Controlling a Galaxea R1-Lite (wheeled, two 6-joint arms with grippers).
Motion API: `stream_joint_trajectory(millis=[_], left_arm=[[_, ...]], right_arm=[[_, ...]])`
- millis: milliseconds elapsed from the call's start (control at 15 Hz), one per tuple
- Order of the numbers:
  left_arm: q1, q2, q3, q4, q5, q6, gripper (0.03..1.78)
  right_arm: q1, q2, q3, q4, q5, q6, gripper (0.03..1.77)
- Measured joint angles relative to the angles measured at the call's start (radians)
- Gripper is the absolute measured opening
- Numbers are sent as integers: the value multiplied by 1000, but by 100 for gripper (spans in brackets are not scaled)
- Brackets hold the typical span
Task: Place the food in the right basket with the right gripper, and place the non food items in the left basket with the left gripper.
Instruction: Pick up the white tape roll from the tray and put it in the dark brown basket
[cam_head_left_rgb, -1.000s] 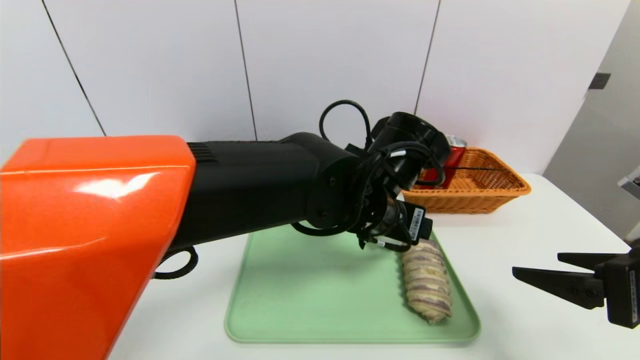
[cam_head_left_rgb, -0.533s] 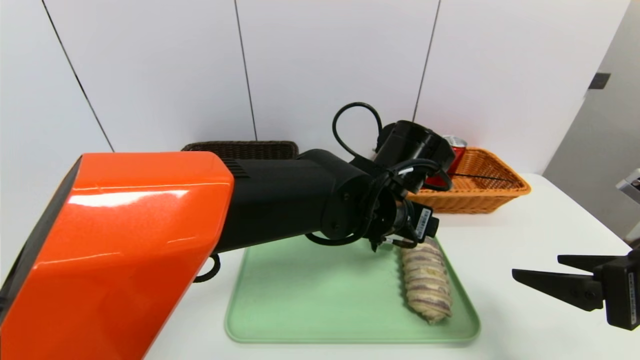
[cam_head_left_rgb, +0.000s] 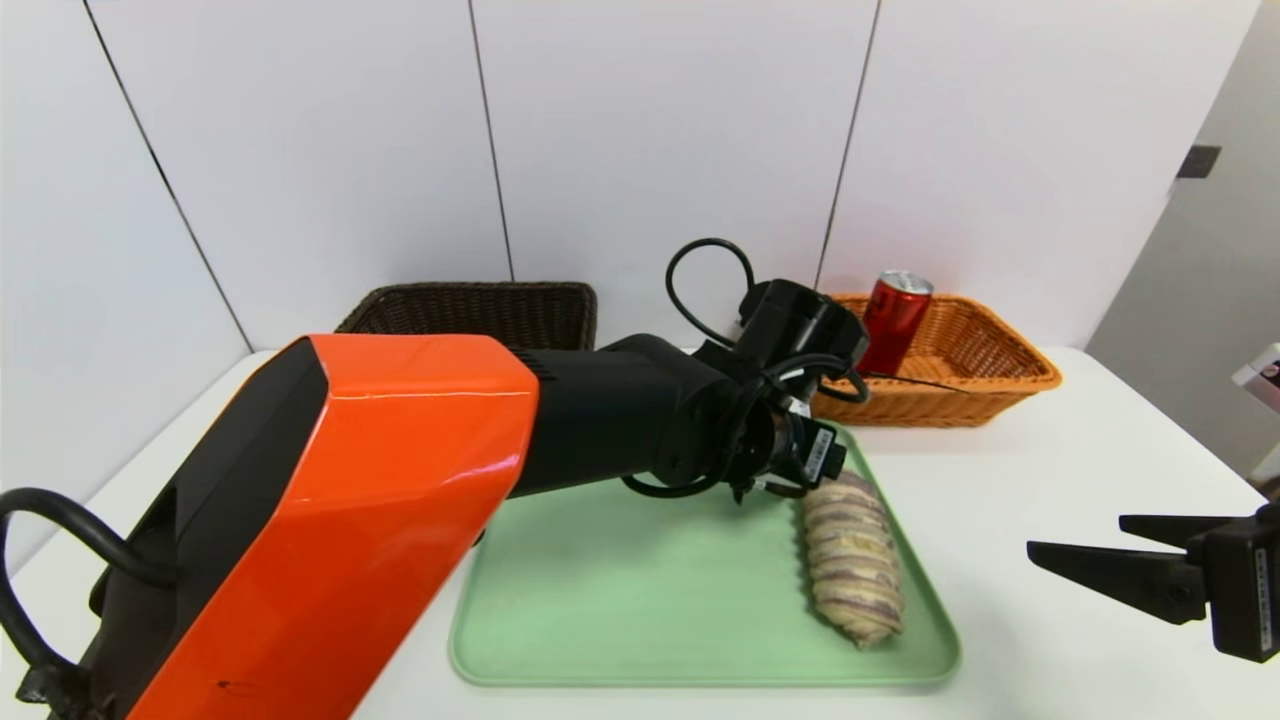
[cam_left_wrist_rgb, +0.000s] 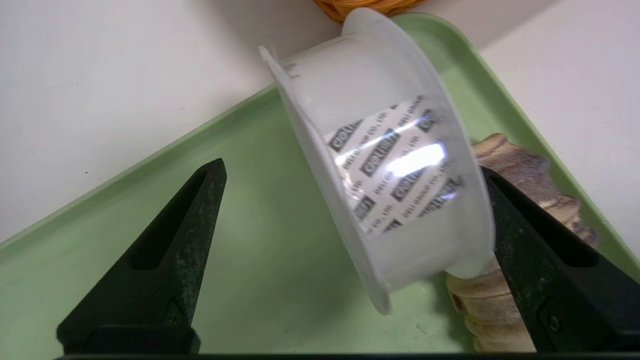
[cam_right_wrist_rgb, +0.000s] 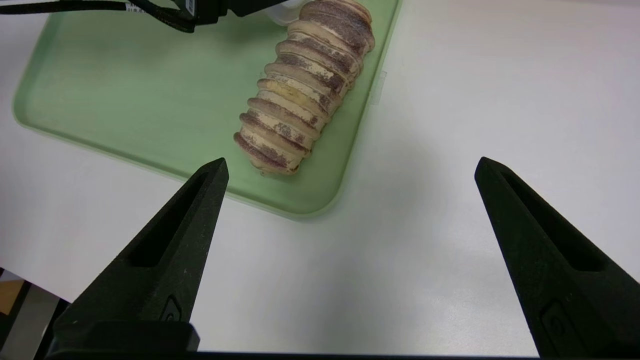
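White wall panels stood behind the white tabletop (cam_head_left_rgb: 1050, 480). On the pale green tray (cam_head_left_rgb: 640, 610), by its far right corner, the left pincer (cam_left_wrist_rgb: 350, 210) gaped around a white tape roll (cam_left_wrist_rgb: 390, 165) beside the ridged brown bread roll (cam_head_left_rgb: 853, 570). The right pincer (cam_head_left_rgb: 1085, 560) hovered agape near the tabletop's right edge.

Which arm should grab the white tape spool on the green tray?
Left. The left gripper hangs open around the white tape spool on the green tray; it is non-food. The right gripper hangs open off the tray, beyond the striped bread roll.
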Motion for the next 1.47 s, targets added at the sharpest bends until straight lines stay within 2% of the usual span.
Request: stream_joint_trajectory(millis=[133,400,600,667,933,1467], left_arm=[[8,7,-1,0,0,0,169],[9,9,-1,0,0,0,105],[9,6,-1,1,0,0,76],[9,4,-1,3,1,0,56],[9,-25,0,32,36,1,56],[13,-213,11,145,38,33,56]], right_arm=[[0,1,2,-1,1,0,170],[-1,3,2,-1,2,-1,170],[-1,4,2,-1,3,-1,170],[-1,4,2,-1,3,-1,170],[-1,4,2,-2,3,-2,170],[-1,0,2,-1,2,-1,170]])
